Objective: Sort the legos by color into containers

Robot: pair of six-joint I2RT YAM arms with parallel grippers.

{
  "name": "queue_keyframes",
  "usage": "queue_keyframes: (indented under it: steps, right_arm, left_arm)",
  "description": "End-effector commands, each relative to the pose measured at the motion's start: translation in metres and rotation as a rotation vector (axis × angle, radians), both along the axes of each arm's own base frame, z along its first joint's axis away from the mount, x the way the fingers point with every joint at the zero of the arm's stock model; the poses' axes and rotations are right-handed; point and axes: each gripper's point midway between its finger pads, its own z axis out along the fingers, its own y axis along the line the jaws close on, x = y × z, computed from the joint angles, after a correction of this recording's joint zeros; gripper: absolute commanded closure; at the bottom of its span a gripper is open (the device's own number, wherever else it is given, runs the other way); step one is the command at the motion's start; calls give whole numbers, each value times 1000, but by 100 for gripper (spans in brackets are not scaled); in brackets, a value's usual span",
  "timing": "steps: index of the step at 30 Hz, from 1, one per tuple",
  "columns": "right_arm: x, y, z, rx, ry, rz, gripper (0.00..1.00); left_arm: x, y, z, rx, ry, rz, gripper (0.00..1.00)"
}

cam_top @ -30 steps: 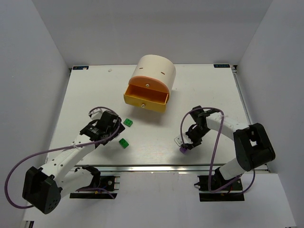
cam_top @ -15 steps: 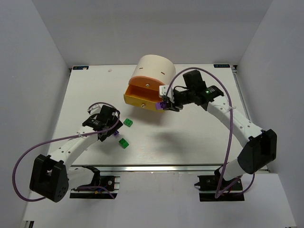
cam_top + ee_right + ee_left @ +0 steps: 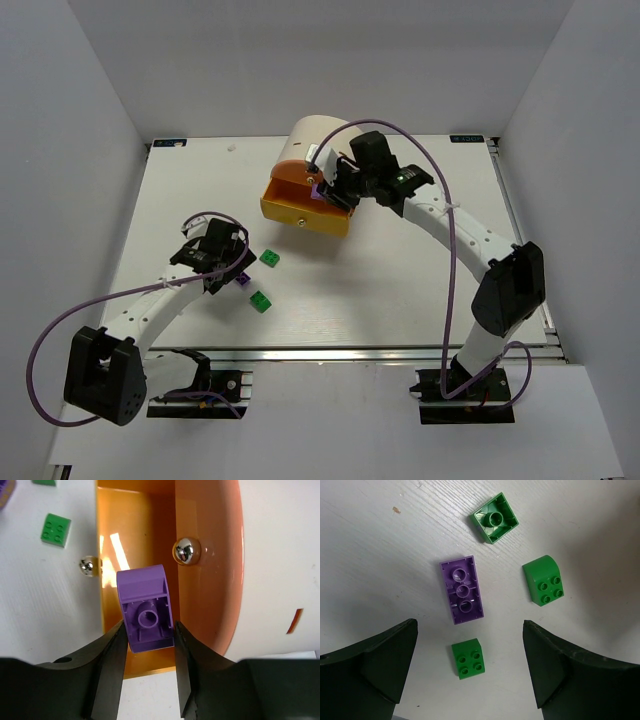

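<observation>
The white tabletop (image 3: 420, 290) carries the cream drum-shaped cabinet (image 3: 320, 135) at your 12 o'clock in the top view, near the far edge. Its yellow drawer (image 3: 295, 212) is pulled out toward 7 o'clock, hollow side up, and the orange drawer (image 3: 291, 171) sits just above it, pushed further in; each has a small shiny knob on its front. Your right arm reaches from its base at 5 o'clock across to the cabinet. There the right gripper (image 3: 149, 630) is clenched on a purple lego with a curved top (image 3: 145, 607), one finger against each side and the hollow underside facing the wrist camera. That brick hangs over the open yellow drawer, just beside the orange drawer front; you cannot tell how high above the drawer floor it is. Your left arm bends out to 9 o'clock, and the left gripper (image 3: 469, 632) hangs released, fingers wide apart, over a cluster of loose legos lying on the tabletop. In the middle of that cluster is a long purple lego (image 3: 462, 589), upside down. From it, an overturned green lego (image 3: 494, 518) lies at 1 o'clock, a green lego with a rounded edge (image 3: 544, 581) at 3 o'clock, and a small green four-stud lego (image 3: 468, 658) at 6 o'clock, between the open fingers. None of the four touch.
</observation>
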Motion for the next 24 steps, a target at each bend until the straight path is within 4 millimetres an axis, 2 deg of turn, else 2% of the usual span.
queue_keyframes:
  steps: [1, 5, 11, 14, 15, 17, 18, 20, 21, 23, 24]
  right_arm:
    - [13, -2, 19, 13, -46, -76, 60]
    - [11, -3, 15, 4, -33, -75, 39]
    - [6, -3, 16, 21, -16, -69, 36]
    - [1, -2, 28, 68, -4, -60, 45]
    - [-7, -1, 38, 102, -2, -37, 63]
    - [-10, -3, 52, 183, -1, -48, 88]
    - [-19, -10, 54, 210, 2, -54, 92]
    - [-29, -13, 73, 289, -14, -44, 92]
    - [-31, -17, 65, 293, 7, -49, 91]
    - [-34, -21, 66, 311, 9, -57, 89]
    - [-34, -27, 69, 321, 8, -74, 87]
  left_arm:
    - [7, -1, 7, -15, -36, -7, 5]
    - [10, -3, 6, -18, -37, -15, 5]
    - [19, -3, 2, -8, -31, -20, 5]
    - [20, -3, -3, 9, -8, -20, 6]
    - [23, -3, -2, 11, -11, -20, 8]
    - [24, -2, -4, 22, -4, -22, 11]
    - [26, -3, -8, 26, 8, -25, 11]
    - [27, -3, -12, 38, 24, -35, 12]
    - [27, -3, -19, 48, 50, -40, 13]
    - [31, -5, -22, 55, 60, -47, 14]
    - [31, -5, -29, 63, 85, -50, 15]
